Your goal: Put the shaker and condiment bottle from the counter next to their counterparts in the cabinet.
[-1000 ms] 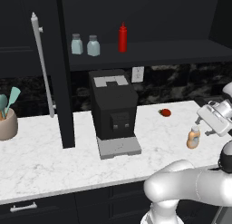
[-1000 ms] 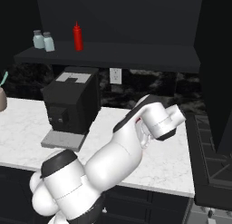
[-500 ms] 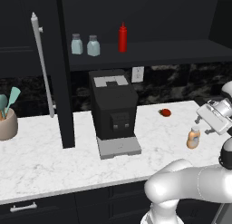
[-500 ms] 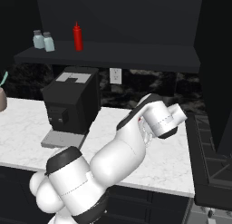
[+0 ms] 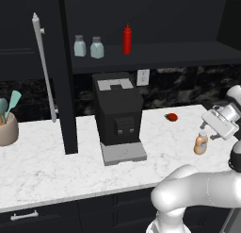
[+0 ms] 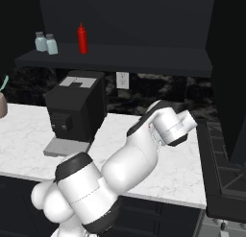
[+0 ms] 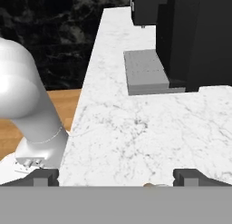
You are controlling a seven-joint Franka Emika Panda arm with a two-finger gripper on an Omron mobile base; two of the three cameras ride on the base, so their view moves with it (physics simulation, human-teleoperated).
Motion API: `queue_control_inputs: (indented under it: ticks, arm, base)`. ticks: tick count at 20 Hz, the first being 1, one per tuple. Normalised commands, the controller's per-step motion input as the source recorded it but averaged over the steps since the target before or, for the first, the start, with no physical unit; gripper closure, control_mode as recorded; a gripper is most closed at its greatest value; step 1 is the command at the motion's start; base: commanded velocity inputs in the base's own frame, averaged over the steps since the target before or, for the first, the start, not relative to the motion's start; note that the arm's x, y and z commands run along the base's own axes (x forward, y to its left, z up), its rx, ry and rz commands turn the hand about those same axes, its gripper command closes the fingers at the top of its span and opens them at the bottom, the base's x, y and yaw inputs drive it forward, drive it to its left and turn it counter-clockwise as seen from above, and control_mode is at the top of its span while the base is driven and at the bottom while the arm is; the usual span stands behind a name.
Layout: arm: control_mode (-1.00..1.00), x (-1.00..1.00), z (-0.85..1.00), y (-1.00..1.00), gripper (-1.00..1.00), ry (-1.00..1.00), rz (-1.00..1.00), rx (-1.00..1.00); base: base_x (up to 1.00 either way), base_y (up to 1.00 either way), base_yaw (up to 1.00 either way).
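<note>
Closing in on the condiment bottle (image 5: 201, 144), with half the job apparently done.

Pincer (image 5: 210, 131) spread wide, tips far apart in the hand view, nothing pinched yet; bottle upright on the counter (image 5: 56, 166) just below and between the tips (only a sliver of cap at the hand view's lower edge). Two shakers (image 5: 97, 47) side by side on the cabinet (image 5: 155, 55) shelf, up and far off beside the red squeeze bottle (image 5: 127, 39). Left to do: grasp, lift, shelve by the red one.

no readable text, no brands, no numbers anywhere
</note>
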Motion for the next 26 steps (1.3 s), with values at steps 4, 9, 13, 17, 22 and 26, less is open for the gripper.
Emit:
queue_control_inputs:
  ticks: [4,9,13,17,22,26]
  arm:
    - [-1.00,0.13,-0.14,-0.04,-1.00,0.03,0.00,0.00]
    - [-1.00,0.11,-0.13,-0.06,-1.00,0.03,0.00,0.00]
    - [-1.00,0.10,-0.12,-0.08,-1.00,0.03,0.00,0.00]
    - [-1.00,0.08,-0.12,-0.08,-1.00,0.02,0.00,0.00]
    - [-1.00,0.08,-0.11,-0.09,-1.00,0.02,0.00,0.00]
    - [-1.00,0.05,-0.09,-0.09,-1.00,0.01,0.00,0.00]
  base:
    - [0.00,0.00,0.00]
    - [0.00,0.00,0.00]
    - [0.00,0.00,0.00]
    - [0.00,0.00,0.00]
    - [0.00,0.00,0.00]
    - [0.00,0.00,0.00]
